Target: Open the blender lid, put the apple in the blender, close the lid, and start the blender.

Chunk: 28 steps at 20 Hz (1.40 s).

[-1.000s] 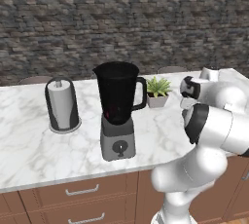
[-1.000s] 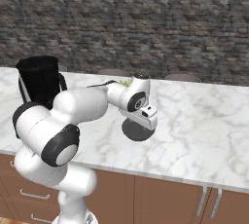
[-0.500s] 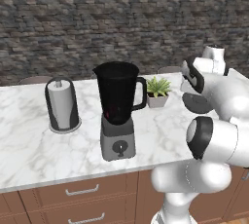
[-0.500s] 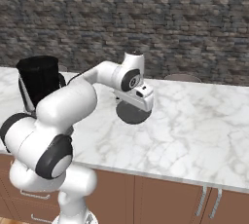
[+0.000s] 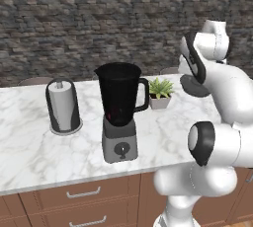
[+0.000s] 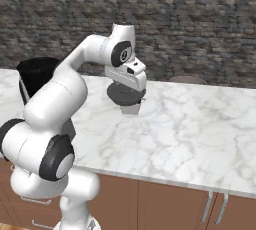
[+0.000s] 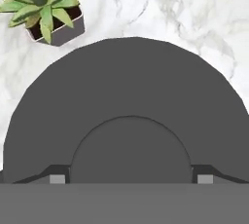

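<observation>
While the two-finger gripper (image 7: pixel 131 179) hangs above the white marble counter (image 6: pixel 200 134), its fingers clamp the raised centre knob of the dark grey round blender lid (image 7: pixel 126 116) — lifted clear of the surface. Beyond it sits a small potted plant (image 7: pixel 46 9); further off stands the lidless tall black blender (image 5: pixel 119 110) — something dark red inside.

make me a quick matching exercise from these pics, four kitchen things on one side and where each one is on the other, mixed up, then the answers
Things:
1. blender lid
2. apple
3. paper-towel roll
4. potted plant

Places:
A. left of the blender on the counter
B. inside the open jar
C. gripped at its knob by the gripper, above the counter
D. between the blender and the arm

Pairs: 1-C, 2-B, 3-A, 4-D
</observation>
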Available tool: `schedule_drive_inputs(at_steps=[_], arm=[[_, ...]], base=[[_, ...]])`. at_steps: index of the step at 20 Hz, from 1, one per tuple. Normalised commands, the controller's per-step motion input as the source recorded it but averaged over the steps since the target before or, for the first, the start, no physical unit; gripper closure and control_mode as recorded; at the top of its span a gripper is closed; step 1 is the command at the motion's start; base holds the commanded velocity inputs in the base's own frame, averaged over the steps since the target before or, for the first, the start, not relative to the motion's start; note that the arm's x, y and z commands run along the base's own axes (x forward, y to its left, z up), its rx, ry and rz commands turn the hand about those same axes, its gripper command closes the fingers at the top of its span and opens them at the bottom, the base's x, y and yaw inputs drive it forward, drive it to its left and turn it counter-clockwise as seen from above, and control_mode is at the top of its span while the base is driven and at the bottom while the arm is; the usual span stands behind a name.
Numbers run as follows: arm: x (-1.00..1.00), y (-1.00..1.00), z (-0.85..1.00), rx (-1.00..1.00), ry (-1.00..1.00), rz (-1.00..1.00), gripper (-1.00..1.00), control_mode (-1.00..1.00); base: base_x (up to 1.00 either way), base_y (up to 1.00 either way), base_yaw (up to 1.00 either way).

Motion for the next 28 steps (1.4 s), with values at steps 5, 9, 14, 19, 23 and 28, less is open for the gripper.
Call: schedule_drive_inputs(at_steps=[5, 9, 14, 19, 23, 28], arm=[[0.0, 0.63, 0.93, 0.0, 0.0, 0.0, 1.0, -1.0], [0.0, 0.79, 0.74, 0.0, 0.0, 0.01, 1.0, -1.0], [0.0, 0.9, 0.63, 0.0, 0.0, 0.04, 1.0, -1.0], [-0.09, 1.0, 0.41, 0.0, 0.0, 0.04, 1.0, -1.0], [-0.25, 0.98, 0.22, 0.0, 0.0, 0.03, 1.0, -1.0], [-0.27, 0.73, 0.09, 0.0, 0.0, 0.0, 1.0, -1.0]], base=[[0.0, 0.0, 0.0], [0.0, 0.0, 0.0], [0.0, 0.0, 0.0], [0.0, 0.0, 0.0], [0.0, 0.0, 0.0], [0.0, 0.0, 0.0]])
